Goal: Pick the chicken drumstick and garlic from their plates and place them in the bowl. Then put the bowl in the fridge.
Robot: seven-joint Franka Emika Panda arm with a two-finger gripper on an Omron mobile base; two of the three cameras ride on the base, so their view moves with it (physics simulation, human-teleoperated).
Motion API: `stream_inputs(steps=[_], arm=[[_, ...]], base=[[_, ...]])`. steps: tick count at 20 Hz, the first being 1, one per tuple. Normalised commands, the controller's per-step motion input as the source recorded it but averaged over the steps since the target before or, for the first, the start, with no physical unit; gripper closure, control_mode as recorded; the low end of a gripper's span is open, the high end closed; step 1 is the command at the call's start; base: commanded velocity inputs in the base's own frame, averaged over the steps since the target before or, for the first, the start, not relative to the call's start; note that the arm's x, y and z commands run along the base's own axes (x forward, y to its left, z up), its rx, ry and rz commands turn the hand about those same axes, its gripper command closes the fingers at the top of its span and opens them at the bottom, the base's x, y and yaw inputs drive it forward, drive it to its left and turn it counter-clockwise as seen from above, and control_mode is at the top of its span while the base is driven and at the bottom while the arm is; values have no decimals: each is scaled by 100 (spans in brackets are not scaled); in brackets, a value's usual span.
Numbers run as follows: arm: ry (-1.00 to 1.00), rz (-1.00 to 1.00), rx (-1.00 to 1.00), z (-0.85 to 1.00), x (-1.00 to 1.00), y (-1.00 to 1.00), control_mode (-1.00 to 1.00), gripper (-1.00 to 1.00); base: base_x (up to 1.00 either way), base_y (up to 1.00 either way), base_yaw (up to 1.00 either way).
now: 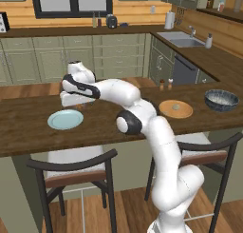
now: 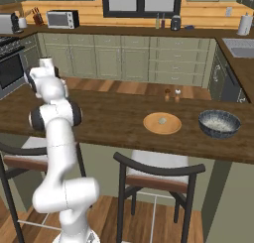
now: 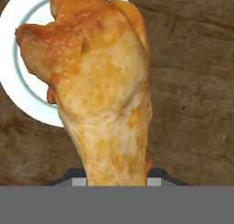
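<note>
Holding the golden-brown, lumpy chicken drumstick (image 3: 103, 90) in the claw (image 3: 116, 182) above the dark wooden surface (image 1: 28, 127).

Nearest the hand camera, the drumstick rises from between the claw's two dark tips, which are clenched on its narrow end; the meat hangs lifted over the round, glossy pale blue plate (image 1: 65, 119), and that plate lies bare on the surface below it. Further along the surface from the blue plate sits the round, tan wood-coloured plate (image 1: 176, 109), with a small pale garlic bulb (image 1: 176, 106) resting at its middle. Beyond the tan plate, well apart from the blue one, stands the deep round bowl with a dark blue-grey ribbed outside and pale speckled inside (image 1: 221, 100), upright and with nothing visible in it.
</note>
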Motion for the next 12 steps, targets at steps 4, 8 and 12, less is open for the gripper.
stream_inputs(steps=[4,8,12], arm=[[0,-4,20,37,-51,-100,-100,100],[-3,-7,11,24,-43,-100,-100,100],[0,-14,5,28,-2,-100,-100,100]], base=[[0,0,0],[0,0,0],[0,0,0]])
